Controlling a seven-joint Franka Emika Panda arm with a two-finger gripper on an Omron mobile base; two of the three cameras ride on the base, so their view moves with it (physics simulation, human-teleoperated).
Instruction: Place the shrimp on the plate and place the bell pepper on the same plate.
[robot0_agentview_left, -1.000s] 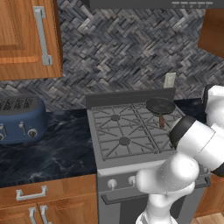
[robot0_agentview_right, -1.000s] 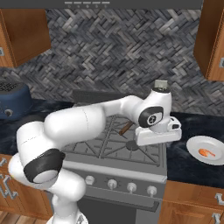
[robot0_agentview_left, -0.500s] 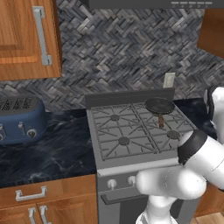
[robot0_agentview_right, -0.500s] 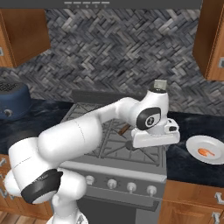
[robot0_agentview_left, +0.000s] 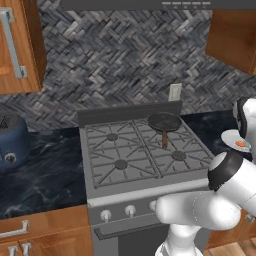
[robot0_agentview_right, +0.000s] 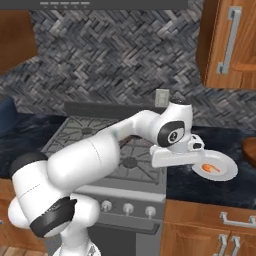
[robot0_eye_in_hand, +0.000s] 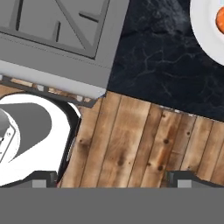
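Jaws spread wide, nothing held. Shrimp (robot0_agentview_right: 209, 168) sits on plate (robot0_agentview_right: 226, 174), right of the stove (robot0_agentview_right: 100, 145). Bell pepper location unclear. Risk: gripper (robot0_eye_in_hand: 112, 177), beside the plate, clips its rim and shifts it.

Even, soft rendered light around me, no glare, faint shadow under my arm, sharp throughout, slightly pixelated edges, no lens distortion.

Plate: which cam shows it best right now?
Right base view. The plate shows nearly whole on the dark counter right of the stove, with an orange piece on it, its near-left edge behind the hand. Left base view catches most of it past the arm. Hand view crops it to an arc at the top right corner.
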